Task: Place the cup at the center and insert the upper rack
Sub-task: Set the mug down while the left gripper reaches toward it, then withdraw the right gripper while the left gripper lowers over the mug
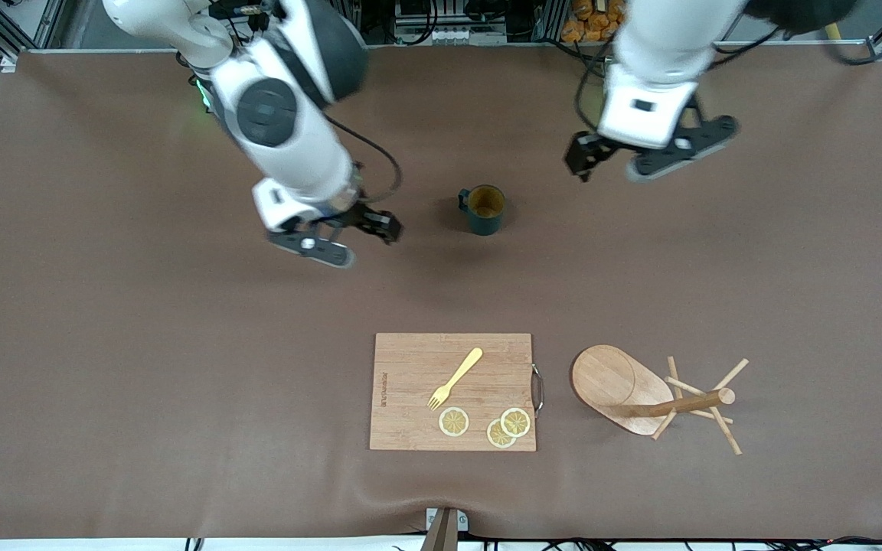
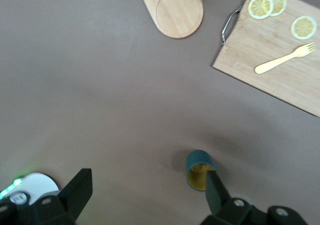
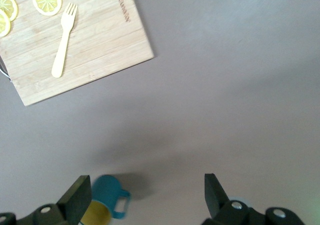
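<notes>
Cup point(image 1: 485, 209) upright on bench point(image 1: 104, 344), near centre, handle at 9 o'clock in front view. Upper rack point(image 1: 644, 394) tipped on side, at 4 o'clock from cup, nearer front camera, beside cutting board point(image 1: 410, 367) carrying fork point(image 1: 455, 378) and lemon slices point(image 1: 508, 427). Left gripper point(image 1: 644, 157) released, empty, over bare bench. Right gripper point(image 1: 334, 237) released, empty, high above bench.

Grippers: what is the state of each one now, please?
Left gripper: open, holding nothing, above the table.
Right gripper: open, holding nothing, high above the table.
</notes>
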Controlling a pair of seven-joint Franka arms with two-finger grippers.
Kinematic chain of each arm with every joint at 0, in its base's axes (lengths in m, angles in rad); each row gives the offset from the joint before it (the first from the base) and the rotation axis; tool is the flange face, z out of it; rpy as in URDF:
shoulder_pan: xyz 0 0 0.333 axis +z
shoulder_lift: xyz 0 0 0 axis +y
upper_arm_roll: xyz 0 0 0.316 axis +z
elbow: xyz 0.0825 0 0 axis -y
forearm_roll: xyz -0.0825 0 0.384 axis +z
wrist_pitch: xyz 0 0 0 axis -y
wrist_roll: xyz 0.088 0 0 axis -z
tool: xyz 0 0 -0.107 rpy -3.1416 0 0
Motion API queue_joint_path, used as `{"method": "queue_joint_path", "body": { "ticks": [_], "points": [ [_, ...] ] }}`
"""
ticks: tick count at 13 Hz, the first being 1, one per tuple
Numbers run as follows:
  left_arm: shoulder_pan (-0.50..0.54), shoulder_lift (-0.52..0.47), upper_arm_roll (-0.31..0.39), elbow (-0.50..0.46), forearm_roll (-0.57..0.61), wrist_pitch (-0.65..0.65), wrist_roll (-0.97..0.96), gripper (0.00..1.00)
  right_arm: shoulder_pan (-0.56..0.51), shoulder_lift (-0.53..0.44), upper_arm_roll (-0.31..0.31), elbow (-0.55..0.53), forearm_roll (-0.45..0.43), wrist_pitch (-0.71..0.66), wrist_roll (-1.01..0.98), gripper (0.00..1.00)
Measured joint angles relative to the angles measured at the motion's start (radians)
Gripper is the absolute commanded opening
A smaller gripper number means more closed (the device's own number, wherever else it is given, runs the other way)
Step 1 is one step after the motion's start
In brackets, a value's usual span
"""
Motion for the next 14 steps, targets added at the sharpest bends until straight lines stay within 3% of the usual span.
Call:
{"method": "queue_joint_path", "body": {
  "ticks": [4, 9, 12, 14],
  "points": [
    [-0.204, 0.151, -0.004, 0.028, 0.172, 0.009, -0.314, 1.0, -0.108, -0.168, -0.002, -0.119, -0.032, -0.024, -0.244, 1.0],
    [-0.451, 0.419, 0.004, 0.122, 0.374, 0.014, -0.716, 1.0, -0.269, -0.343, -0.003, -0.219, -0.087, -0.08, -0.496, 1.0],
    [-0.586, 0.557, 0.026, 0.149, 0.429, 0.014, -0.949, 1.0, -0.346, -0.405, -0.002, -0.232, -0.118, -0.139, -0.565, 1.0],
    [-0.675, 0.608, 0.076, 0.154, 0.432, 0.013, -1.045, 1.0, -0.387, -0.431, -0.003, -0.235, -0.119, -0.176, -0.584, 1.0]
  ]
}}
